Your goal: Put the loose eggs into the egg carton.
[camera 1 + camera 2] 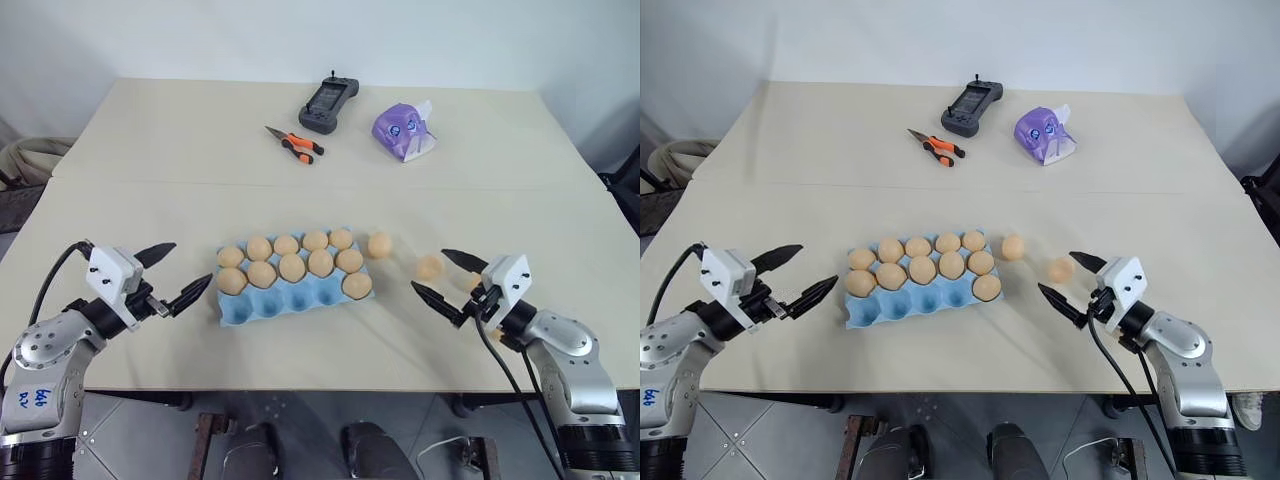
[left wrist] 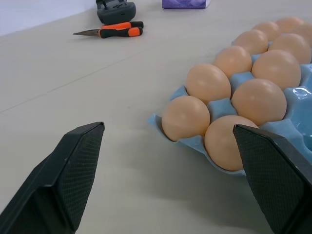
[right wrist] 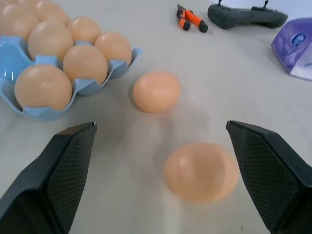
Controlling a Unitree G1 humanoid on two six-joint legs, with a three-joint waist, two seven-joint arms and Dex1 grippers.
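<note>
Two silver-grey robot arms, each ending in a white block and a pair of black fingers.

The left gripper [image 1: 170,272] and right gripper [image 1: 443,274] carry tapering, pointed black fingers [image 2: 75,168] whose inner faces are cross-hatched with a fine grid. A boxy white housing with small dark screw holes sits behind each pair. The forearm shells are rounded brushed metal with recessed bolts; black cables loop along both arms. Blue handwritten marks show on the left arm's shell.
</note>
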